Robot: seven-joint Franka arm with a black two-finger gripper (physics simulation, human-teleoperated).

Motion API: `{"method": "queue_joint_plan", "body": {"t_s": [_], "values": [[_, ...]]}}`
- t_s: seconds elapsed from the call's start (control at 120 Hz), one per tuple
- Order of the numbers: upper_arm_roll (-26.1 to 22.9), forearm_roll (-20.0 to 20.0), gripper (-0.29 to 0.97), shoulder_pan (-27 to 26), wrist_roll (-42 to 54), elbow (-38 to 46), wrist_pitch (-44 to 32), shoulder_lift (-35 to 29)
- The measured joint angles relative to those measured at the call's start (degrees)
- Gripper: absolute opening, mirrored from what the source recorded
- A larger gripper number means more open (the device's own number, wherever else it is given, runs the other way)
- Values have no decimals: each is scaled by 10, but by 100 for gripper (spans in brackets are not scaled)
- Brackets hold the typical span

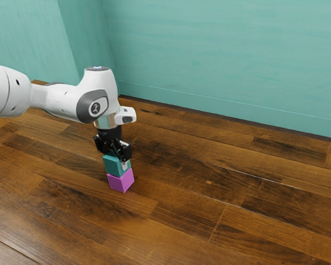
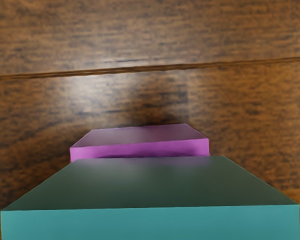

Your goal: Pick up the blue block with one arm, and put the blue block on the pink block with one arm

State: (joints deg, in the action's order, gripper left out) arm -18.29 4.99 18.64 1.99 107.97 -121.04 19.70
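The blue block [image 1: 116, 165], teal in colour, is held just above the pink block [image 1: 121, 180] on the wooden floor. My gripper [image 1: 117, 155] comes straight down onto the blue block, and its black fingers [image 1: 126, 151] clasp the block's upper part from two sides. In the wrist view the blue block [image 2: 150, 200] lies close under my hand. The pink block [image 2: 140, 142] shows just beyond it and a little lower, roughly in line with it.
The dark wooden floor [image 1: 220, 187] spreads out around the blocks. A teal wall [image 1: 226, 55] runs along the back. The white arm [image 1: 49, 99] comes in from the exterior view's left.
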Motion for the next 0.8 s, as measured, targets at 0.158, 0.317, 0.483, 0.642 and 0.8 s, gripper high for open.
{"method": "queue_joint_plan", "body": {"t_s": [0.158, 0.317, 0.483, 0.642, 0.8], "values": [[-1, 0, 40, 0, -1, 1, -2, -2], [-1, 0, 40, 1, -2, 2, -3, -2], [-1, -2, 53, 1, -1, 2, -5, 1], [-1, -3, 61, 1, 0, 2, -4, -10], [0, -3, 65, 1, 1, 2, -2, -25]]}}
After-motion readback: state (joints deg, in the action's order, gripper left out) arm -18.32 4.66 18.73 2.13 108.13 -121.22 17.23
